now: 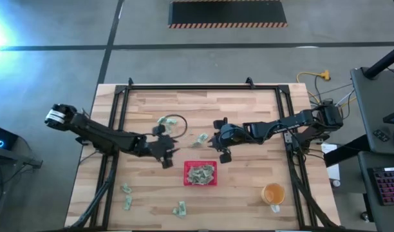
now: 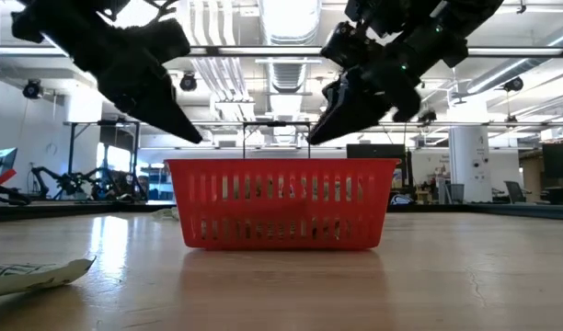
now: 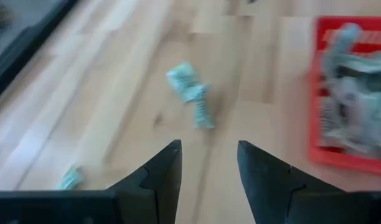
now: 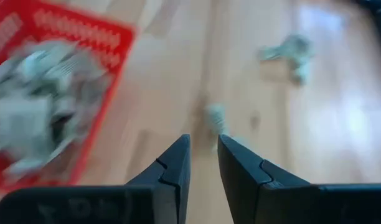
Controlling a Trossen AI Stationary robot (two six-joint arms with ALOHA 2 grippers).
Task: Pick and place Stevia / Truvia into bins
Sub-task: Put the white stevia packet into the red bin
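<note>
The wooden desk [image 1: 248, 116] is seen from above with both dark arms reaching in toward its middle. The red tray [image 1: 201, 174] is placed slightly toward the near edge from the centre and is filled with a heap of pale green and white sachets [image 1: 201, 173]. The left gripper [image 1: 166, 156] is held above the desk just beside the tray's left side; in the left wrist view its fingers [image 3: 162, 171] are spread apart with bare wood between them, nothing being held. The right gripper [image 1: 224, 152] is held just beyond the tray's far right corner; in the right wrist view its fingers [image 4: 175, 163] are drawn close with a narrow gap left, and nothing is seen pinched. A round orange cup [image 1: 273, 193] is noted near the right front corner of the desk. A dark ring [image 1: 174, 124] lies behind the left gripper, with loose sachets [image 1: 163, 120] at its left edge. Another loose sachet [image 1: 203, 138] is seen between the two grippers. Further sachets [image 1: 127, 189] are scattered near the left front, and one group [image 1: 179, 209] lies by the front edge.
</note>
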